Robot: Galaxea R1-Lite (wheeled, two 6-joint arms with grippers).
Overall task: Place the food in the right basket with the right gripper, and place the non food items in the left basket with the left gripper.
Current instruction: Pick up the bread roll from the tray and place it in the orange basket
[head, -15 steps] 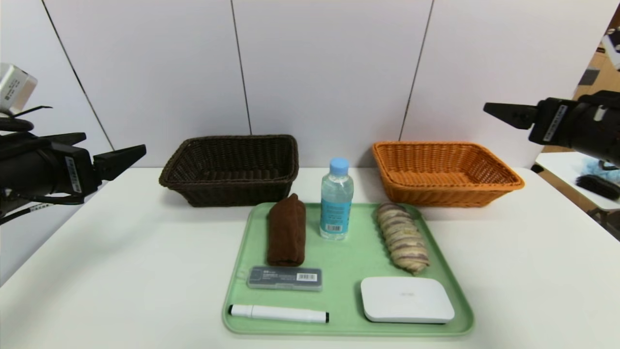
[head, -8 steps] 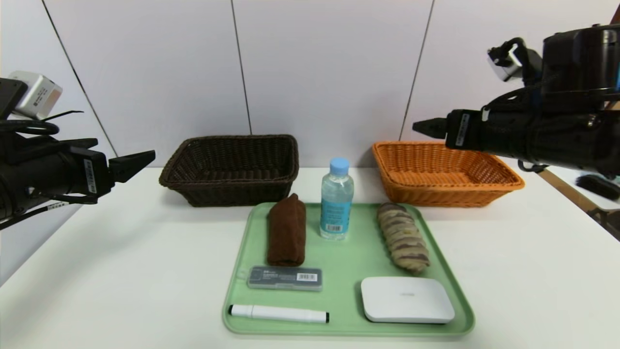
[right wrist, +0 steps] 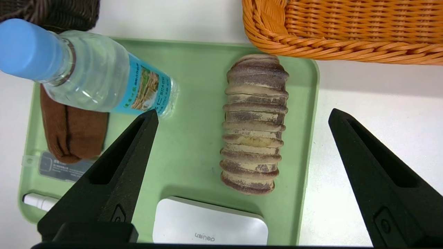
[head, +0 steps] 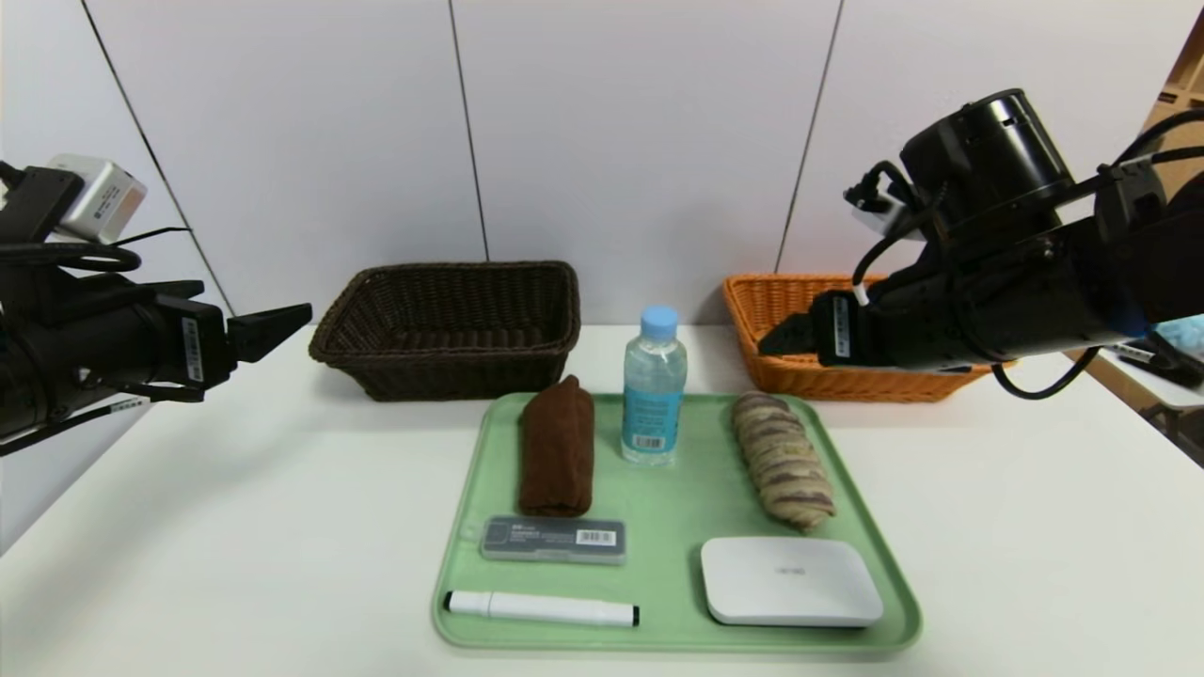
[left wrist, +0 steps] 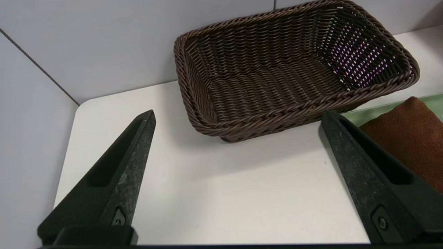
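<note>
A green tray [head: 677,508] holds a ridged bread loaf [head: 783,461], a water bottle [head: 653,385], a folded brown cloth [head: 557,447], a grey case [head: 553,540], a white marker [head: 541,608] and a white box [head: 788,581]. The dark brown basket [head: 451,324] stands behind the tray on the left, the orange basket [head: 809,320] on the right. My right gripper [head: 781,334] is open and empty, above and behind the loaf [right wrist: 254,122]. My left gripper [head: 282,322] is open and empty, left of the brown basket [left wrist: 287,69].
The white table [head: 235,527] carries everything, with a white panelled wall close behind the baskets. A second table with a black brush [head: 1162,362] stands at the far right.
My right arm has swung in from the far right and come down in front of the orange basket, over the loaf. My left gripper has moved slightly right and down.
</note>
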